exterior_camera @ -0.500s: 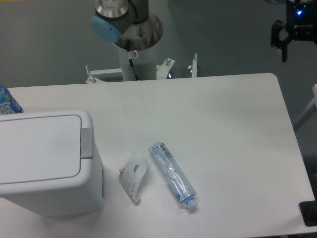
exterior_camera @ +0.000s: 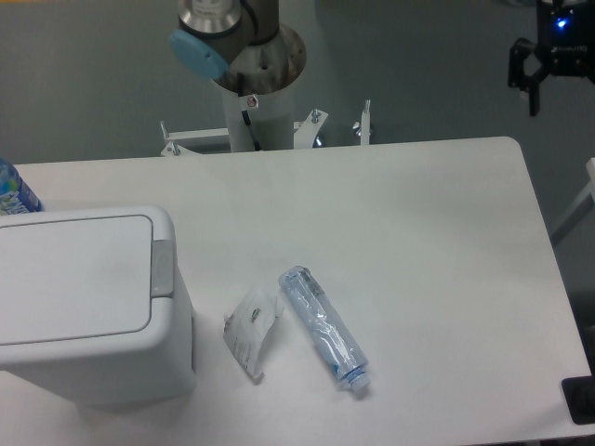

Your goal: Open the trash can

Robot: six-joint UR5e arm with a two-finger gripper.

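The gripper [exterior_camera: 535, 76] hangs in the far upper right corner of the view, a small black assembly with a blue light above it, off the table's [exterior_camera: 418, 242] back right corner and over the grey floor. One dark finger points downward, the other is out of view past the right edge; the jaws are parted and nothing is between them, though the part is small and dim.

The trash can [exterior_camera: 88, 307] stands at the opposite side, at the table's front left, well apart from the gripper with nearly the whole tabletop between them. It is a large white box-shaped bin with rounded corners. Its flat rectangular lid [exterior_camera: 70, 279] lies down flush, closed, and the small grey push-button tab [exterior_camera: 162, 268] sits at the middle of the lid's right edge, facing toward the gripper's side of the table.

Just right of the bin lies a crumpled clear plastic wrapper [exterior_camera: 251, 334], and just beside that a crushed clear plastic bottle [exterior_camera: 324, 327] lies on its side, its neck pointing toward the front right. Behind the bin at the left edge, the blue-labelled top of another bottle [exterior_camera: 13, 190] shows. The arm's base column [exterior_camera: 256, 93] stands behind the table's back edge, left of centre.
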